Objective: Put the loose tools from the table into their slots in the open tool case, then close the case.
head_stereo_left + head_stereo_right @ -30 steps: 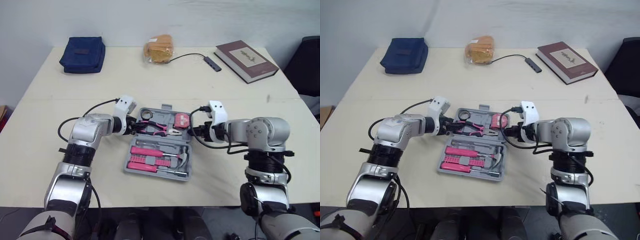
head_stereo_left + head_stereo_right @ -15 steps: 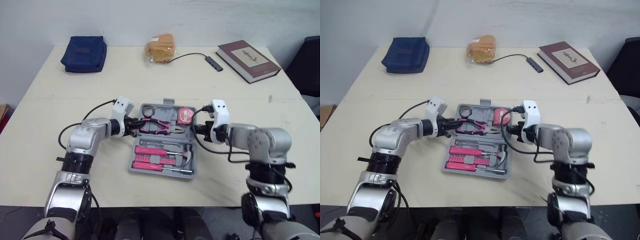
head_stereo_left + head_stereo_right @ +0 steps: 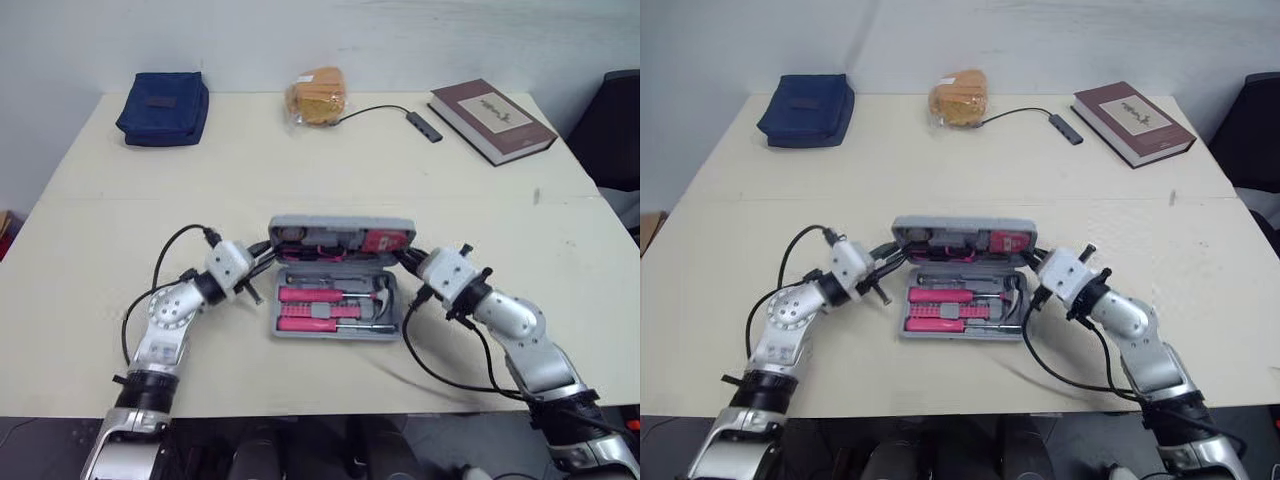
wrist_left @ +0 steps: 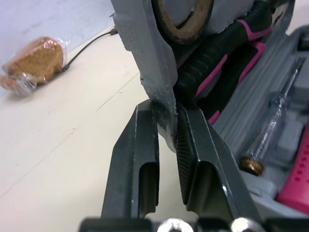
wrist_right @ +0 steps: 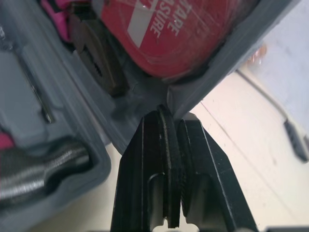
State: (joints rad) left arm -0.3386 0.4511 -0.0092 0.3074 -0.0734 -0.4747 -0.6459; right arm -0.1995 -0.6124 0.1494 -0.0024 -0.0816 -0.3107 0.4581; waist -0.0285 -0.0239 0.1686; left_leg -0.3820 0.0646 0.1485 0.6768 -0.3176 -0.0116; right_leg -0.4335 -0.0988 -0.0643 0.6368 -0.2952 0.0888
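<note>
Tool case (image 3: 336,335), lid (image 3: 340,224) half raised; left gripper (image 4: 165,110) clamped on lid's left edge, right gripper (image 5: 173,118) clamped on its right corner

the tool case lid (image 3: 342,226) stands half raised, walling off the case base (image 3: 338,331) from the far side. the left gripper (image 4: 164,108) and the right gripper (image 5: 171,113) pinch its two end corners, blocking both ends. the base is open from above and the near side. a blue pouch (image 3: 163,107), bagged bread (image 3: 316,98), a cable (image 3: 395,112) and a book (image 3: 492,121) line the far edge of the table (image 3: 100,230), with bare table between them and the case.
</note>
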